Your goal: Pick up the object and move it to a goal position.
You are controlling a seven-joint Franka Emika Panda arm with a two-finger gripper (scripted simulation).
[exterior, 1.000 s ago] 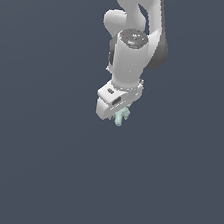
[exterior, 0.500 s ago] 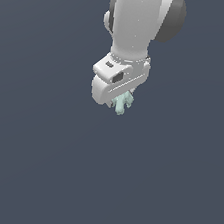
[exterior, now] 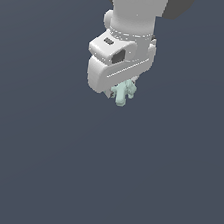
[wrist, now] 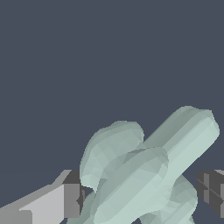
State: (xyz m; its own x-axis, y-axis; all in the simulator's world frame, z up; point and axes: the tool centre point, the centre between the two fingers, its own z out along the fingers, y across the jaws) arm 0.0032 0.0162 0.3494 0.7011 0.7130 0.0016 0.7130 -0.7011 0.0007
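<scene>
Mint-green, stubby-pronged object [exterior: 123, 92] sits clamped between the dark-tipped grey gripper [exterior: 117, 95] fingers.

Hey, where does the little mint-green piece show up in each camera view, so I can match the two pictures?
Exterior view: the green piece pokes out under the white gripper, just above the picture's middle.
Wrist view: the green piece fills the lower middle and right, seen close, prongs spreading.
Shared landmark: the gripper, its fingers flanking the piece in both views.
</scene>
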